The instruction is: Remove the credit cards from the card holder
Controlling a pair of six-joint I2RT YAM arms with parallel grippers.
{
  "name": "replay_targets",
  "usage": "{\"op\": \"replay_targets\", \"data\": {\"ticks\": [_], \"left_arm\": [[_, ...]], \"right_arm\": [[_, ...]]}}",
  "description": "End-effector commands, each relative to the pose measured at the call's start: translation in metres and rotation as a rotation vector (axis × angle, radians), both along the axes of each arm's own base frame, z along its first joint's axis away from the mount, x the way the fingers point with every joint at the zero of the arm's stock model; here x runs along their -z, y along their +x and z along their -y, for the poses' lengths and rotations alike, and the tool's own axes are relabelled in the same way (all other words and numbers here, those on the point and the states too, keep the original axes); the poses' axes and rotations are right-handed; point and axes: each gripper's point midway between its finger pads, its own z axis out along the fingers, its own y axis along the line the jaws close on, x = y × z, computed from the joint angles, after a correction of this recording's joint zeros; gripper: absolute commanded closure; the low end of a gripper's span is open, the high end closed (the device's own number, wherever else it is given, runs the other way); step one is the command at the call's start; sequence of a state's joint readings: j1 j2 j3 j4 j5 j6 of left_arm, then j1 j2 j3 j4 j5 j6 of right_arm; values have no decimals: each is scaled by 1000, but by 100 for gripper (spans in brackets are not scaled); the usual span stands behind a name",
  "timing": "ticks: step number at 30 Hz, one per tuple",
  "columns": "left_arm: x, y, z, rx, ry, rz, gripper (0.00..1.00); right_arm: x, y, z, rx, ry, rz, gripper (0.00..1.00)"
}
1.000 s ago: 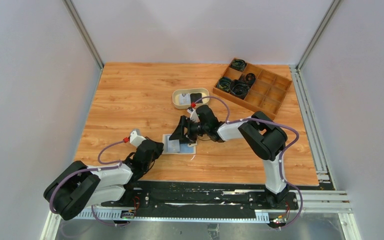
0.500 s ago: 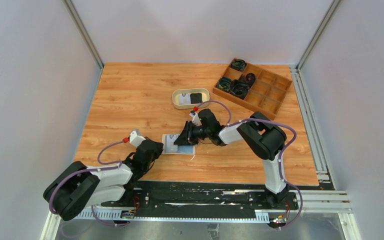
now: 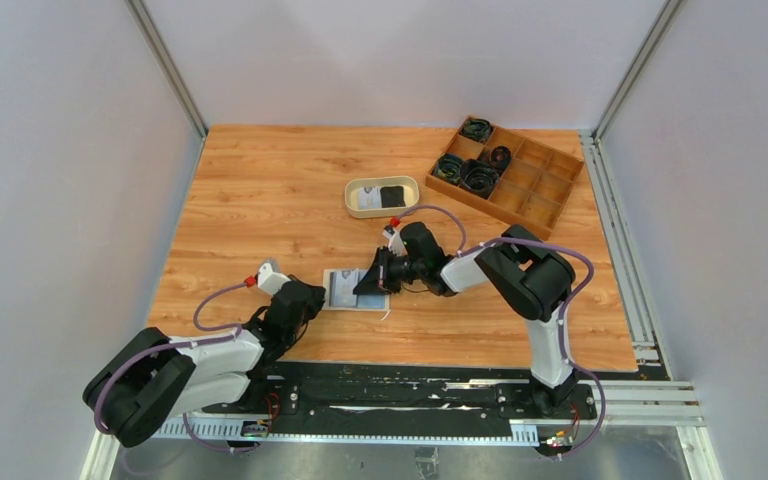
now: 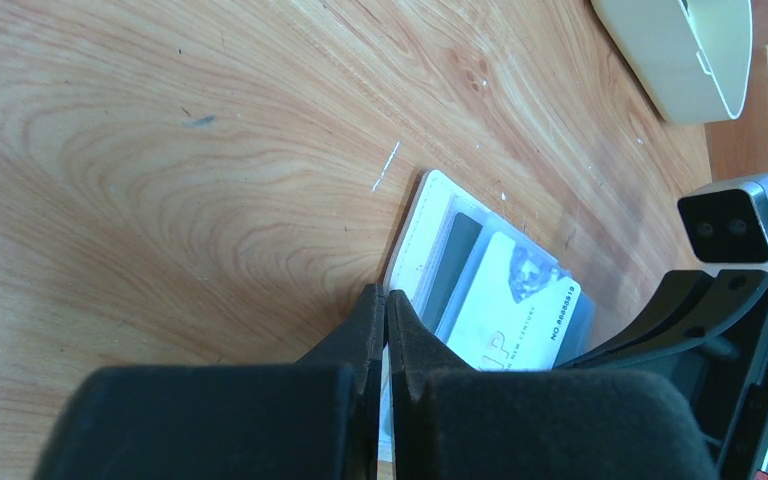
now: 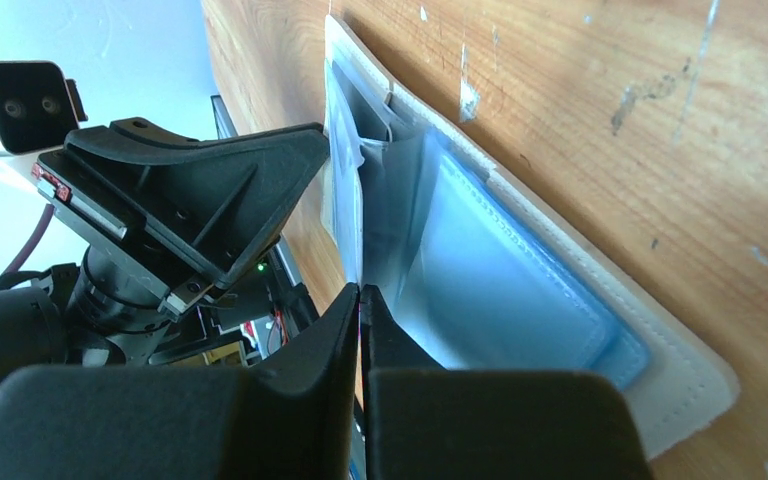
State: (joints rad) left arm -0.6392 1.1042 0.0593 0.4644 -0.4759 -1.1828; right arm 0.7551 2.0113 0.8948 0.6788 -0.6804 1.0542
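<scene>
This is a robotics laboratory, more exactly a closed test cell. Plain pale wall panels (image 3: pixel 60 200) stand on three sides, and aluminium posts (image 3: pixel 165 65) hold them at the corners. Between them lies a wood-pattern counter (image 3: pixel 260 190) with slotted metal rails (image 3: pixel 650 340) along its right side. The left arm (image 3: pixel 210 350) and the right arm (image 3: pixel 525 275) are bolted on a black base plate (image 3: pixel 410 385) at the near edge. Lilac cables (image 3: pixel 200 305) run along them in the open. A small white camera (image 4: pixel 730 225) sits just behind the right pincer (image 3: pixel 365 283). A wooden compartment box (image 3: pixel 540 190) holds black cable coils (image 3: pixel 480 178), sorted in its sections.
</scene>
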Motion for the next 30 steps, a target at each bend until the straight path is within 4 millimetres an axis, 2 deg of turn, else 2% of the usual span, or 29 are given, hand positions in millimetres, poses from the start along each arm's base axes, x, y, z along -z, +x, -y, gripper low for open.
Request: {"op": "replay_targets", "data": {"ticks": [1,8,12,17,20,23,29,30], "left_arm": [[38,-26,-27,-10,151,-124,100],[38,-26,-27,-7,153,-125,100],[37,-26,-27,-8,152,-123,100],[37,-25,-27,-9,158,-123,100],[35,-23,-26,-6,163,-115,100],[32,-21,-25,0,164,-107,100],[25,-19,-24,1,168,-91,100],[23,-18,-25,1,170,-85,100]], "right_arm": [[-9,-1,9,-5,17,41,100],[-7,1,30,14,-3,40,100],[-13,9,53,21,-55,60,100],[-42,32,75,1,-105,140,100],[-71,61,83,23,-128,203,100],[-95,101,87,73,-135,246,100],[-100,178,75,115,-154,242,100],[-107,191,72,126,-149,259,100]]}}
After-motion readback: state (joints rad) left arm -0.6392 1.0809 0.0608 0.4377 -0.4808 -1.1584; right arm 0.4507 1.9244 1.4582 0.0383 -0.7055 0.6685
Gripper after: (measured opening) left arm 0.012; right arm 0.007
